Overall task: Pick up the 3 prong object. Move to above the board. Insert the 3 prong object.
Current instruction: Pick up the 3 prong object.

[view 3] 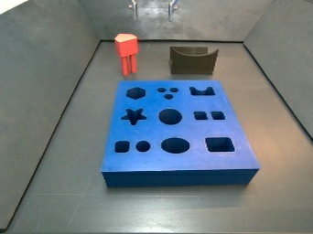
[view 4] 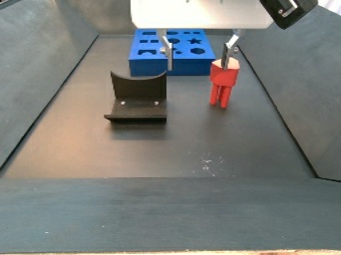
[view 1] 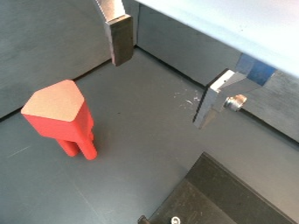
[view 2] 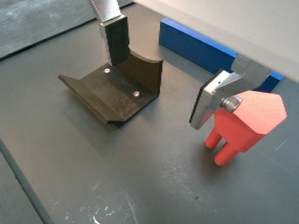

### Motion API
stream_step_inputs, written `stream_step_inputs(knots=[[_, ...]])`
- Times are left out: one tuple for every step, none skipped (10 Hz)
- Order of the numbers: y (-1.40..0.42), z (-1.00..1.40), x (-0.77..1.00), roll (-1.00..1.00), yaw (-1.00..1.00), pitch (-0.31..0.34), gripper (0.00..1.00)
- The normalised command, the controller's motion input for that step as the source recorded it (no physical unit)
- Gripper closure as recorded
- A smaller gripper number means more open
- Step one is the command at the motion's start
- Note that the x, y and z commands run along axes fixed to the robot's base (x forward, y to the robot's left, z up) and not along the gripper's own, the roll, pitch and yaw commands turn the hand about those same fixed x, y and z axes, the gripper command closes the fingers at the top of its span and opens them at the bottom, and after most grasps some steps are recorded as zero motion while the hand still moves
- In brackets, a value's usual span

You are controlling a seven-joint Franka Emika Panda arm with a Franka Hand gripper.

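The 3 prong object is a red-orange piece that stands upright on the grey floor, prongs down, in both side views (view 3: 126,53) (view 4: 222,82) and both wrist views (view 1: 59,116) (view 2: 246,125). My gripper (view 4: 197,50) is open and empty. It hangs high between the 3 prong object and the fixture (view 4: 136,97), and the piece stands just outside one of its fingers (view 2: 211,99), not between them. The gripper also shows in both wrist views (view 1: 167,74) (view 2: 162,74). The blue board (view 3: 153,131) with shaped cutouts lies flat beyond them (view 4: 193,66) (view 2: 193,48).
The dark fixture (view 3: 192,60) (view 2: 117,87) stands on the floor close to the other finger (view 2: 114,44). Grey tray walls (view 3: 73,82) enclose the floor. A light grey wall (view 1: 222,35) runs close behind the fingers.
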Motion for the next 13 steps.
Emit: stream_step_inputs(knots=[[-0.23,-0.09,-0.15,0.0,0.0,-0.191,0.0],[-0.28,-0.32,-0.27,-0.03,0.09,-0.254,0.0],[-0.31,-0.32,-0.36,-0.15,0.16,-0.274,0.0],[-0.29,-0.22,-0.37,-0.02,0.1,-0.191,0.0],[-0.17,-0.06,-0.51,0.08,0.0,-0.123,0.0],[0.0,0.0,-0.58,0.02,0.0,-0.12,0.0],[0.0,0.03,-0.54,0.0,0.0,-0.197,0.0],[0.0,0.03,-0.45,0.0,0.0,-0.254,0.0],[-0.15,0.0,-0.31,-0.07,0.15,-0.397,0.0],[-0.29,-0.09,-0.19,-0.03,0.31,-0.357,0.0],[-0.34,-0.14,-0.07,-0.07,0.33,-0.354,0.0],[-0.34,-0.19,0.0,-0.06,0.23,-0.369,0.0],[-0.33,-0.29,0.0,0.0,0.19,-0.294,0.0]])
